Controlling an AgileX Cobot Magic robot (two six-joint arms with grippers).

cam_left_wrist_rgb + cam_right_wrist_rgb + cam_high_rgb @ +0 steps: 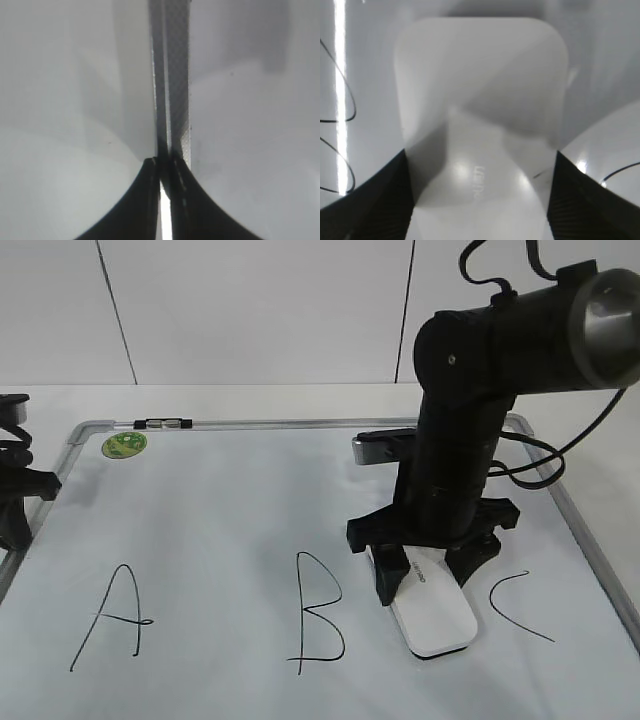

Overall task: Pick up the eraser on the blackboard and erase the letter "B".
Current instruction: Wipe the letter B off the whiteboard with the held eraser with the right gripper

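The white eraser (436, 622) lies flat on the blackboard (230, 520), between the letter "B" (318, 612) and the "C" (512, 606). My right gripper (425, 575) is lowered over the eraser's far end, with one finger on each side of it. In the right wrist view the eraser (480, 100) fills the space between the fingers of the gripper (480, 205), with a thin gap at the right finger. Strokes of the "B" (342, 100) show at the left. My left gripper (165, 172) is shut and empty over the board's left frame (172, 75).
A black "A" (115, 615) is at the board's left. A green round sticker (124, 444) sits at the far left corner, near a small clip (163, 423) on the top frame. The left arm (15, 505) rests at the left edge.
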